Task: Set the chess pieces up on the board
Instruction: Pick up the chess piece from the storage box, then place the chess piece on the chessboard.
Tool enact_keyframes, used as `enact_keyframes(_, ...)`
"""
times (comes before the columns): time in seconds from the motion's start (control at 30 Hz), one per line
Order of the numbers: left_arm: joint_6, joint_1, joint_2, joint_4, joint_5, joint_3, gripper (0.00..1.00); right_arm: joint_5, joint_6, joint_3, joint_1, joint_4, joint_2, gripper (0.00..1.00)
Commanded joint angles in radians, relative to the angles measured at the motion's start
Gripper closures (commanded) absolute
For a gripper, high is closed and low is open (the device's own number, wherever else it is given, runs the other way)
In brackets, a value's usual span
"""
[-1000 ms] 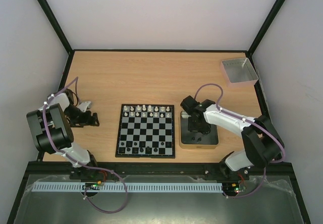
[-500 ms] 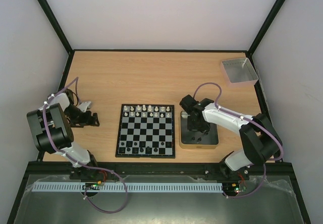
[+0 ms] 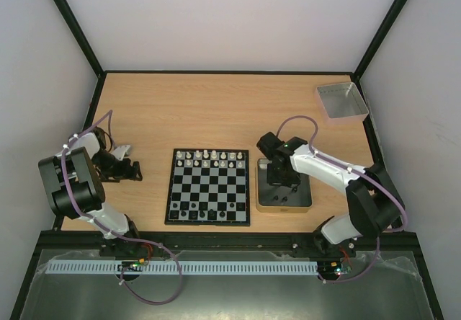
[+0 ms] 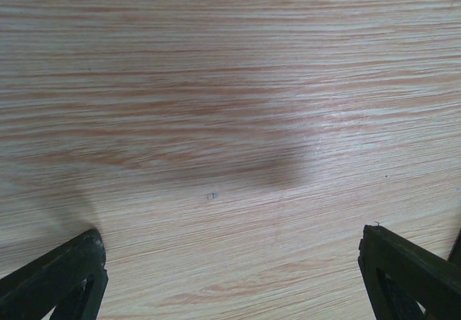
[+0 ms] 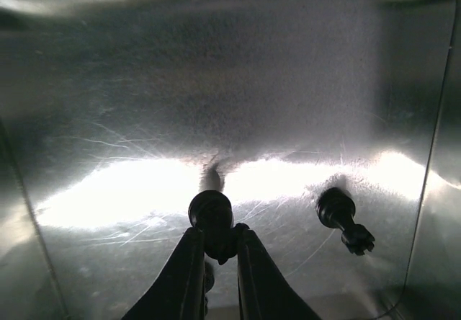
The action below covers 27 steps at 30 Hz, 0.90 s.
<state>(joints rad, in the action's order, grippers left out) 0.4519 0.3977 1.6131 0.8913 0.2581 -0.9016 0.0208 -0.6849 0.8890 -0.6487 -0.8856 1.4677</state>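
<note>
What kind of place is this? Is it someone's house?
Probably not a house: it looks like a robot lab booth. White walls and black frame bars box in a wooden table, with a left arm and right arm bolted beside a chessboard.

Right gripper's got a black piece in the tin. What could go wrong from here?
1. The right gripper pinches the black piece at its very tips, so it could slip or twist on the lift.
2. The wall of the tin rises nearby; a low sideways exit might clip it.
</note>
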Motion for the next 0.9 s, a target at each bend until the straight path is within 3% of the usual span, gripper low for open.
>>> enact_keyframes(0.0,0.004,-0.005,0.010,0.018,0.008,0.008,0.05,0.001,-0.019,0.076,-0.032,-0.093,-0.044,0.91)
enact_keyframes(0.27,0.005,-0.006,0.005,0.020,0.010,0.007,0.05,-0.010,-0.103,0.193,-0.203,-0.154,-0.018,0.91)
enact_keyframes(0.6,0.007,-0.007,0.002,0.021,0.013,0.007,0.05,-0.003,-0.217,0.347,-0.529,-0.223,0.097,0.91)
enact_keyframes(0.87,0.008,-0.006,-0.001,0.021,0.014,0.006,0.05,0.017,-0.233,0.398,-0.660,-0.225,0.192,0.91)
